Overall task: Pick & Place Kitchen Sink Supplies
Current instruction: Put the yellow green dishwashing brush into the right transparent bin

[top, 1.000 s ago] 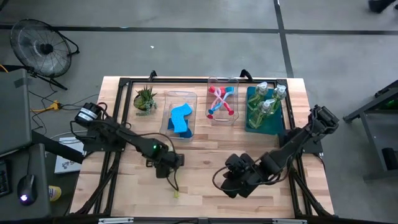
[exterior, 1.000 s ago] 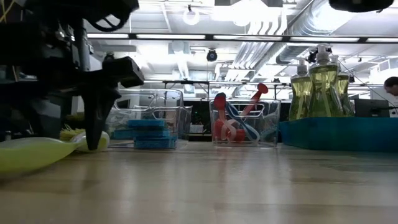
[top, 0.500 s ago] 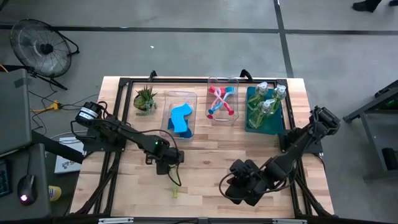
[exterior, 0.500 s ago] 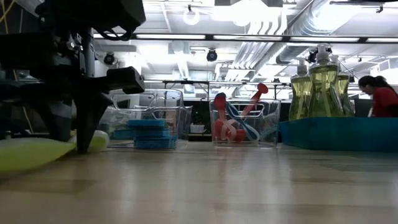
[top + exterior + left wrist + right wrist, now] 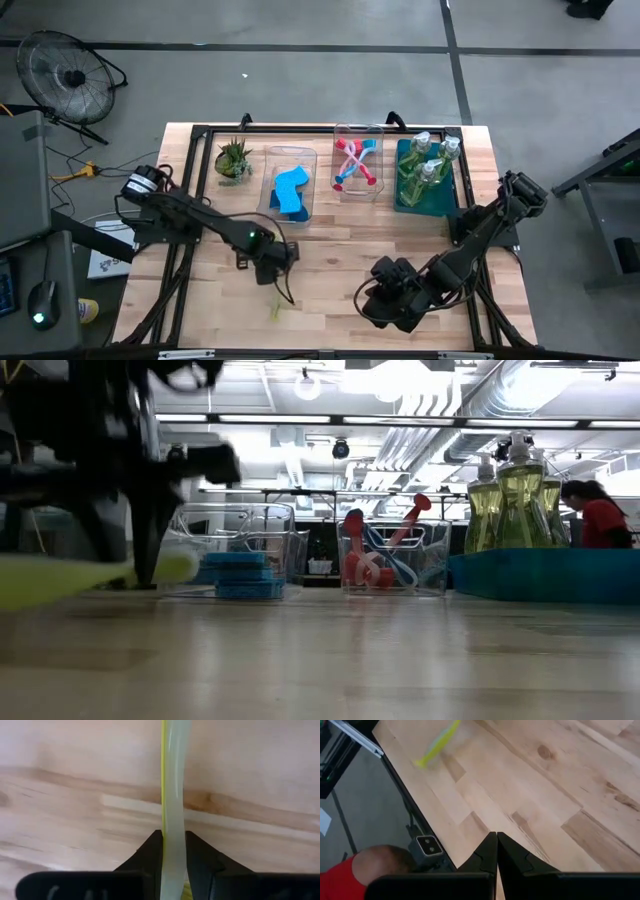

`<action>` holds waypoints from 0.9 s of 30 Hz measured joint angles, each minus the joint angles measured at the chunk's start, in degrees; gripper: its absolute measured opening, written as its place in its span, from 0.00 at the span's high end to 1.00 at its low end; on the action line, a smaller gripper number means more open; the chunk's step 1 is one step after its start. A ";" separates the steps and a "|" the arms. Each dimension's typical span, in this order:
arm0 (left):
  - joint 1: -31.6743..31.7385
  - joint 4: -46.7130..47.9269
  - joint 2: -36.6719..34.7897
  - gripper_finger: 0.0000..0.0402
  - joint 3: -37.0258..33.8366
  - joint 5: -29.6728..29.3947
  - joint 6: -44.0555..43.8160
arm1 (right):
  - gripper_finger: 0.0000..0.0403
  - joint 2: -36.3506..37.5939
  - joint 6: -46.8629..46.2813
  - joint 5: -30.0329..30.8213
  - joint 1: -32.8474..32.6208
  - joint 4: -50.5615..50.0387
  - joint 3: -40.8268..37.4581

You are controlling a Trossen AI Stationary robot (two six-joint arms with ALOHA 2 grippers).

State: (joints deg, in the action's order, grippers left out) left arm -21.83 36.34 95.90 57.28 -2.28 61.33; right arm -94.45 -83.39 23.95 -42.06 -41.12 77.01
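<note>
Yellow-green dish brush (image 5: 172,795) clamped between the left gripper (image 5: 173,851) fingers, handle running out over bare wood toward the table (image 5: 330,250) front edge, left of centre. Right gripper (image 5: 496,851) fingers pressed together on nothing, near the front edge right of centre.

Both arms were dark, nearly black, built of chunky jointed segments with thin black cables looping beside them. The left arm (image 5: 190,212) carried a small green light near its wrist and a pale round label at its base. Each gripper had two flat, dark, wedge-shaped fingers (image 5: 482,856)
</note>
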 joint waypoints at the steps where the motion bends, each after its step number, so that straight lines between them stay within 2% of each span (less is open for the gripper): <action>1: -0.78 0.80 0.00 0.86 1.30 -0.99 -0.24 | 1.00 0.00 -0.18 0.30 0.00 0.01 0.00; 8: -6.44 4.04 -0.04 0.86 10.46 -15.21 -0.09 | 1.00 0.00 -0.49 5.31 0.02 0.63 0.00; 13: -7.87 3.95 -0.07 0.86 15.40 -27.54 0.66 | 1.00 0.00 2.48 7.61 0.04 2.89 0.00; 17: -7.88 1.82 -0.11 0.86 18.16 -36.13 5.29 | 1.00 0.00 4.90 8.13 0.08 3.45 0.00; 21: -7.80 -3.44 -0.13 0.86 19.68 -40.91 12.91 | 1.00 0.00 7.57 9.45 0.51 3.48 0.00; 24: -7.80 -9.11 -0.15 0.86 19.73 -42.42 19.55 | 0.99 0.00 10.05 10.31 1.15 3.48 0.00; 27: -7.80 -13.07 -0.15 0.86 19.73 -43.15 24.80 | 0.93 0.00 13.39 10.38 1.94 3.92 -0.02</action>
State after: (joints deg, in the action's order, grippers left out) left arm -29.63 23.27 95.74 77.01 -45.43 86.14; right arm -94.45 -70.00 34.33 -40.13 -37.20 76.99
